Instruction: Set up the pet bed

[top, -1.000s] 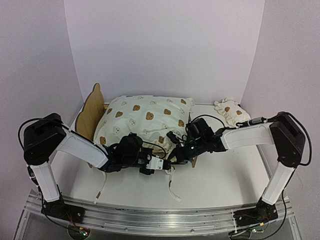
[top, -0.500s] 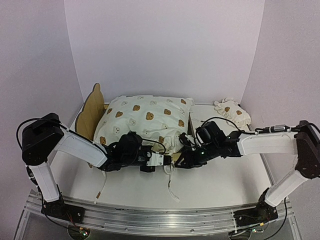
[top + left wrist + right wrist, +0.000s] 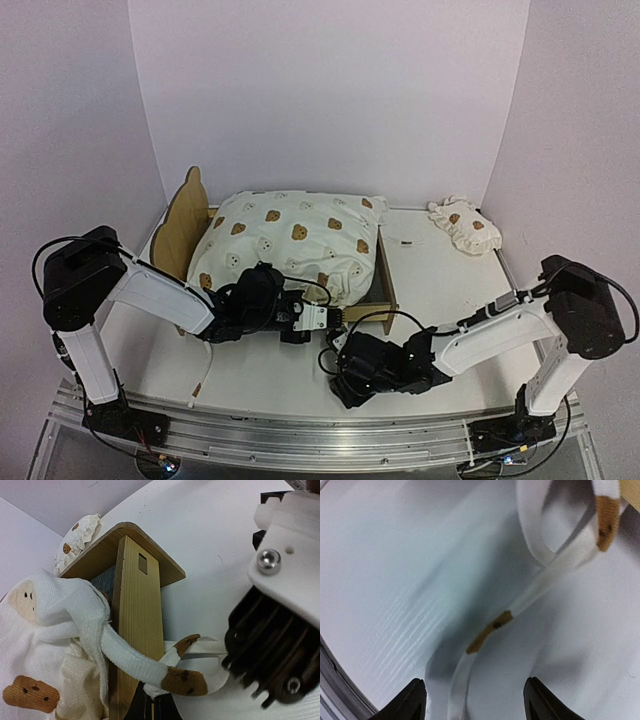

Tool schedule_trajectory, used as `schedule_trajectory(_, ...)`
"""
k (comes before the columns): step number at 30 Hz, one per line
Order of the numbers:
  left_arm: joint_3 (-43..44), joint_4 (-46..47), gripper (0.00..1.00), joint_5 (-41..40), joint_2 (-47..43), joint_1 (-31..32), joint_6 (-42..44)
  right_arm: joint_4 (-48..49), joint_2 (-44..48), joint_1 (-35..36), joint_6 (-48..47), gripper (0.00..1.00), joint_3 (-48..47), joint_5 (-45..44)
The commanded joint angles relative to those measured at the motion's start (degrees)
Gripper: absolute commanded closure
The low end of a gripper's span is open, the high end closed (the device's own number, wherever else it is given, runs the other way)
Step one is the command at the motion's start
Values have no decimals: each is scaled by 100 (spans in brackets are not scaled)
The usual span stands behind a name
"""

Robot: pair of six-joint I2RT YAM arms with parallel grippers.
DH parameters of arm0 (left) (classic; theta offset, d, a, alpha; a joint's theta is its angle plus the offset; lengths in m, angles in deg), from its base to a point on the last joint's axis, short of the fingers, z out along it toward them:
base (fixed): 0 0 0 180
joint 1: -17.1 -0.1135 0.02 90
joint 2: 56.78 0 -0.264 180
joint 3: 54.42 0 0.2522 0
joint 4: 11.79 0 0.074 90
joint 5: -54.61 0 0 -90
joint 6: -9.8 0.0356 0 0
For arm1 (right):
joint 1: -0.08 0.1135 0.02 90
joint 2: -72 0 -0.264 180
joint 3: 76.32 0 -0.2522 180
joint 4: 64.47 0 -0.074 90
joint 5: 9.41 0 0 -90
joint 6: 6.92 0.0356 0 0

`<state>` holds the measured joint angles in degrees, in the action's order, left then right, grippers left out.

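Observation:
The pet bed is a light-wood frame with a curved headboard at the left; its near right corner fills the left wrist view. A large cream bear-print cushion lies on it. My left gripper sits at the bed's front right corner, shut on one of the cushion's tie strings; its fingers show only as dark tips at the frame's bottom. My right gripper hangs low over the table in front of the bed, open, with another tie string lying between its fingertips, untouched.
A small bear-print pillow lies at the back right of the table. Another tie string trails off the bed's front left. Part of the right arm is close to the left gripper. The table's front rail is just below the right gripper.
The right gripper opened, left the bed's right end and swung down to the table in front of the bed. The left gripper stayed shut in place.

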<state>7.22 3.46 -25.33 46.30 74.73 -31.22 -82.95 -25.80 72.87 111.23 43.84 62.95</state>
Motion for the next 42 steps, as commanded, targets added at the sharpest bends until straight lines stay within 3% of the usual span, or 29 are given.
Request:
schedule_trajectory(1,116,54,100,-115,-251,-23,-101,372,-431,60,62,32,-340,-422)
schedule_trajectory(3,85,66,100,-140,-268,-23,-90,378,-507,60,191,34,-317,-455)
schedule_trajectory(4,77,66,100,-149,-275,-23,-91,330,-520,59,253,43,-275,-534)
schedule_trajectory(7,104,17,100,-167,-300,-23,-161,-54,-309,21,625,86,-35,-1016)
schedule_trajectory(9,177,-152,100,-155,-317,-23,-233,-214,113,-119,748,100,250,-1225)
schedule_trajectory(17,266,-852,100,-82,-425,231,-647,-1968,2462,-1265,365,100,400,-1959)
schedule_trajectory(23,6,-1507,100,191,-520,511,-461,-2536,3707,-1906,-321,100,144,-2151)
schedule_trajectory(30,-984,-1651,100,292,-715,732,1362,-2648,3380,-2509,-1163,100,-628,-1650)
schedule_trajectory(37,-1361,-2284,100,247,-563,841,2342,-2760,3048,-3107,-1187,100,-1000,-981)
schedule_trajectory(42,-1501,-2445,100,205,-564,881,2431,-2915,3130,-3417,-939,100,-904,-603)
